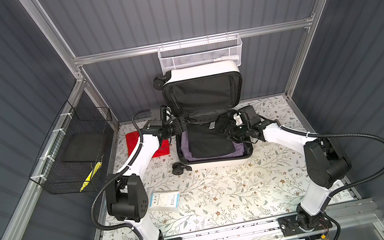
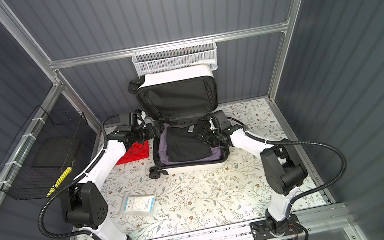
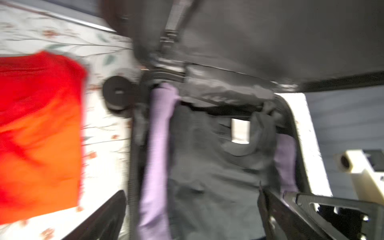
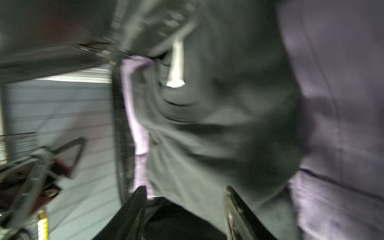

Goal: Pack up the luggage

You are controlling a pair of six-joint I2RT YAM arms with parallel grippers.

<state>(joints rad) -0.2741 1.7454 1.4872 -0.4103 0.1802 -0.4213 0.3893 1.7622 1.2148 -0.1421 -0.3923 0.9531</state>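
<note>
The luggage [image 1: 219, 162] lies open at 12 o'clock on the worktop [image 1: 225, 199], with its lid [image 1: 203, 92] standing upright against the back wall. Inside the lower shell a black garment [image 1: 209, 141] lies on a purple one [image 1: 185, 149].

My left claw [image 1: 184, 125] is fully spread at the 10 o'clock corner of the shell, near the hinge, and holds nothing. My right claw [image 4: 185, 197] is partly spread over the black garment at 3 o'clock. I see no cloth caught in it, though this view is blurred.

I judge the shell to be stiff, smooth and rather slippery, and the lid free to swing. I would take the lid by its white rim at 12 o'clock, not by the soft lining. A red cloth [image 1: 132, 142] waits at 9 o'clock.
</note>
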